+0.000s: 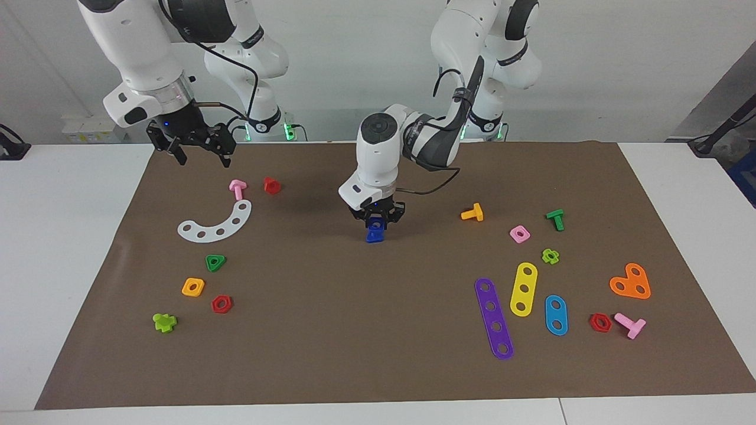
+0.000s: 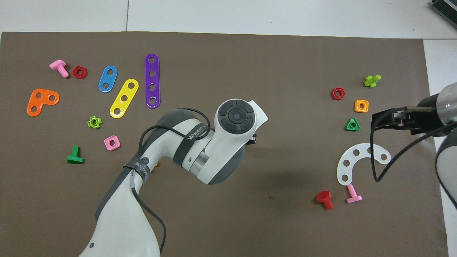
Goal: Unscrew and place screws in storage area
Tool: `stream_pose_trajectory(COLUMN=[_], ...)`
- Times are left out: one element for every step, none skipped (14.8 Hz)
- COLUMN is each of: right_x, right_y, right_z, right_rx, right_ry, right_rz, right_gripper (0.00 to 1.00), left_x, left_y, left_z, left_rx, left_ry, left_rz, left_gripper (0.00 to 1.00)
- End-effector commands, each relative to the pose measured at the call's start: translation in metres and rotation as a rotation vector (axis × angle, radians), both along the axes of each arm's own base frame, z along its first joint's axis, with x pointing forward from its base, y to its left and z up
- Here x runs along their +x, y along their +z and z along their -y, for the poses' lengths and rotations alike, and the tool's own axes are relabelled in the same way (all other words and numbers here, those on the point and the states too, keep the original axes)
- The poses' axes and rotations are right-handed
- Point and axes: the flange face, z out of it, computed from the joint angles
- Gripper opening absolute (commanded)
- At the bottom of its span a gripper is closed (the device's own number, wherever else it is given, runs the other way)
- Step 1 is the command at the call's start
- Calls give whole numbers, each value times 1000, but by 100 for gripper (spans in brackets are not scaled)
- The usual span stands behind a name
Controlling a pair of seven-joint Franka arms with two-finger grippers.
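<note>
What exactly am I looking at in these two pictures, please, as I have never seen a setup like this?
These are two white robot arms at a table covered with a brown mat. One picture looks at them from across the table; the other looks steeply down from above their own end.

Toy building parts lie scattered on the mat. Toward the right arm's end lies a white curved strip with loose coloured nuts and bolts around it. Toward the left arm's end lie flat coloured strips, such as the purple strip.

The left gripper, over the middle of the mat, is shut on a small blue screw, which the arm hides from above. The right gripper waits, open, high over the right arm's end of the mat.
</note>
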Motion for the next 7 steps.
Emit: stream_pose_trajectory(right_x=[-4,-6,-7,-8,-13,-16,-16], right_y=[-5,-11,-19,-29,-39,-48,-55], right_z=[-11,-31,-43,-51,-74,-86,-98], right_rx=[10,10,11,12,14,16,17], right_ry=[33,62,69,68,105,113,103], right_rz=[23,26,34,47,62,69,67], right_gripper=[99,99,99,99,97,97,96], left_x=[48,68,84,96,108,115,120], left_y=[19,24,22,15,9,1,-8], left_z=[-48,-83,-120,-152,-190,-225,-264], left_rx=[22,22,28,33,33,30,21], left_ry=[97,153,201,218,201,159,125], left_rz=[-36,-37,-50,-65,-79,-93,-100], left_gripper=[8,9,10,10,10,9,9])
